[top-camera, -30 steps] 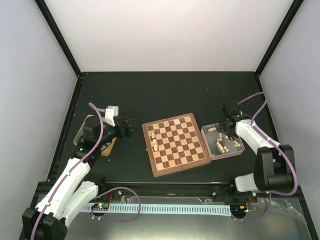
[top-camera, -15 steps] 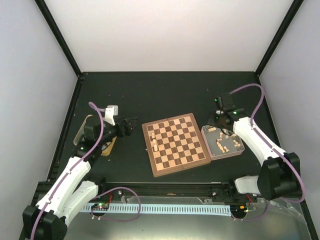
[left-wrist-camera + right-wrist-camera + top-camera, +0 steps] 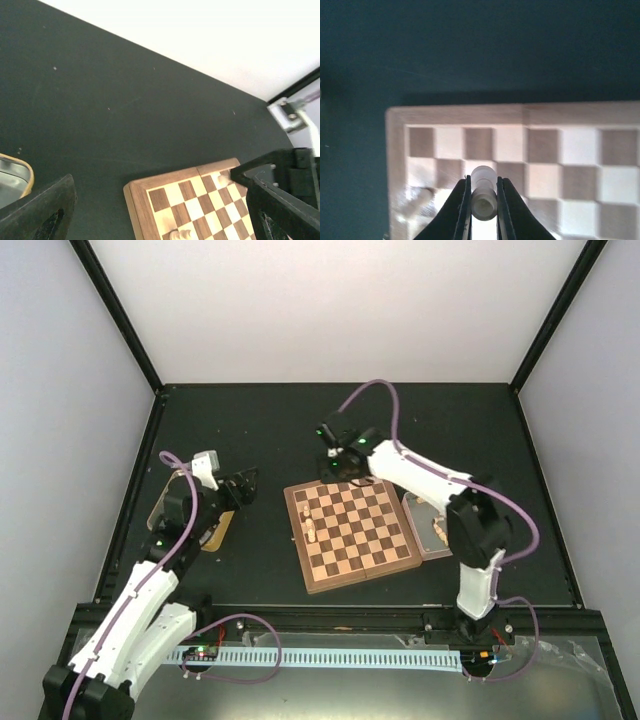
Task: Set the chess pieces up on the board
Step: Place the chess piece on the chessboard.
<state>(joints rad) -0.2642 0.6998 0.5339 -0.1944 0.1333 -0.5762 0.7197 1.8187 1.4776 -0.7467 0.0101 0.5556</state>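
low in the top view, the board [image 3: 352, 530] lies at the middle of the dark table [image 3: 260, 430], turned a little off square. a small cluster of pale chess pieces [image 3: 310, 530] stands on its squares near the left rim. from here i can't count them, maybe two or three.

just beside the board's right rim sits a clear tray [image 3: 409, 512], largely covered by the right arm. a pale piece or two [image 3: 439, 531] lies in the part that shows. at the left of the frame a gold tin [image 3: 216, 537] lies under the left arm. the left wrist view catches only a bit of its rim and a grey inside, so i cannot tell what it holds.

a little farther up, the left gripper [image 3: 250, 485] hangs over bare table between the tin and the board, its fingers spread wide with nothing between them.

farthest back, the right gripper [image 3: 336, 468] reaches across to the board's upper left corner. in its wrist view the two dark fingers [image 3: 462, 200] are pressed in on a single pale chessman [image 3: 483, 202], held upright above the squares a couple of rows in from the far rim. another pale piece [image 3: 417, 199] shows blurred at the lower left of that view.
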